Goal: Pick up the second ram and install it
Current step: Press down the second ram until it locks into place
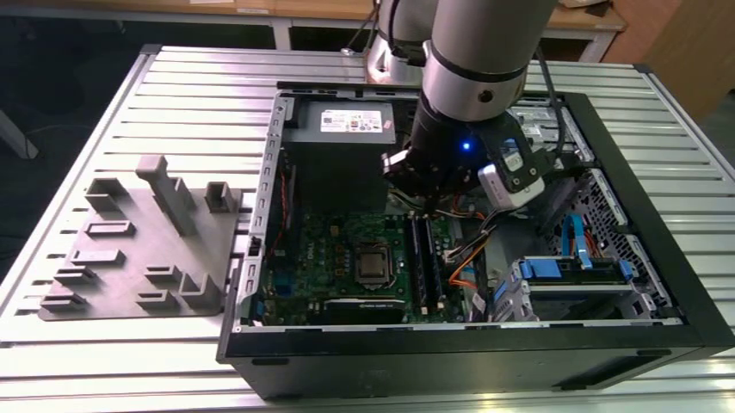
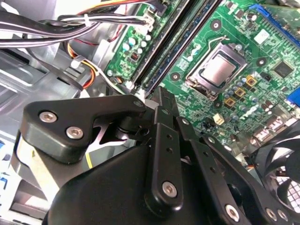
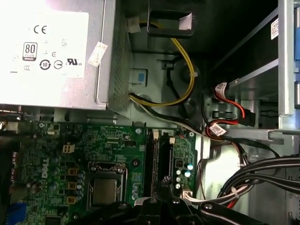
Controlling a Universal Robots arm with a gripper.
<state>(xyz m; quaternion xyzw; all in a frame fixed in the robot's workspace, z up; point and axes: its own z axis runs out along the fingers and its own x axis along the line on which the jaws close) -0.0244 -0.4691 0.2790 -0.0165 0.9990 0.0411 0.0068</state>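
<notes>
My gripper (image 1: pixel 428 200) hangs inside the open computer case, over the far end of the motherboard's (image 1: pixel 333 258) memory slots. In both wrist views its fingers stand together, shut, with the tips (image 2: pixel 161 96) right at the end of the slots (image 3: pixel 167 159). Two long dark strips run side by side in those slots; the one nearer the tips looks like the second ram (image 1: pixel 435 262), (image 2: pixel 173 47), lying in its slot. Whether the tips touch it is hidden by the gripper body (image 3: pixel 159 204).
A grey fixture block (image 1: pixel 138 249) with raised holders lies on the slatted table at the exterior view's left. Inside the case are the power supply (image 1: pixel 344 120), the processor socket (image 2: pixel 218 70), cable bundles (image 3: pixel 187 79), a fan (image 2: pixel 281 164) and a drive cage (image 1: pixel 574 275).
</notes>
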